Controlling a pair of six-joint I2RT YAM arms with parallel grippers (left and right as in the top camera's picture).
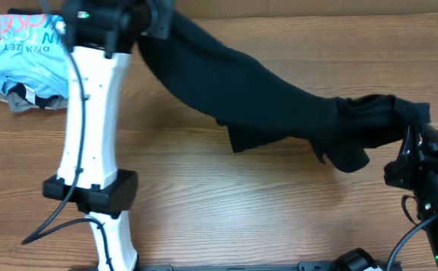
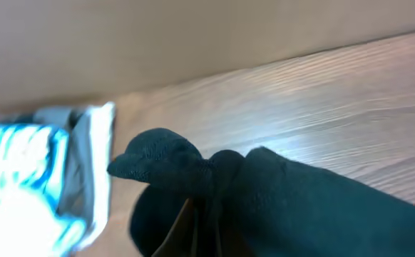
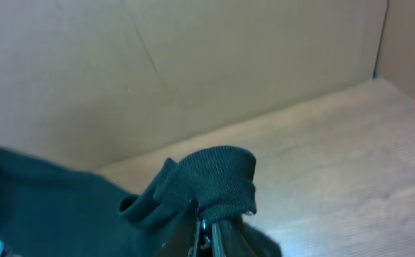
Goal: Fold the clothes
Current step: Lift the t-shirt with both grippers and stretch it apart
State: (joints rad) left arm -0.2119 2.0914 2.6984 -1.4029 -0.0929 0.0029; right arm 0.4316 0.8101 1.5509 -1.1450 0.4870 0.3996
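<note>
Two tools of mine are each clamped on the plain black soft-fabric short-sleeved shirt: seen from overhead, my left tool pinches one end at the far edge of the wooden desk, near a crumpled light blue shirt, and my right tool grips the other end, with the cloth strung between them. The left wrist view shows a bunched nub of black fabric in the jaws; the right wrist view shows a ribbed edge gripped likewise. I judge this to be the spreading-out step, so next both ends need lowering together to lay the shirt flat.
</note>
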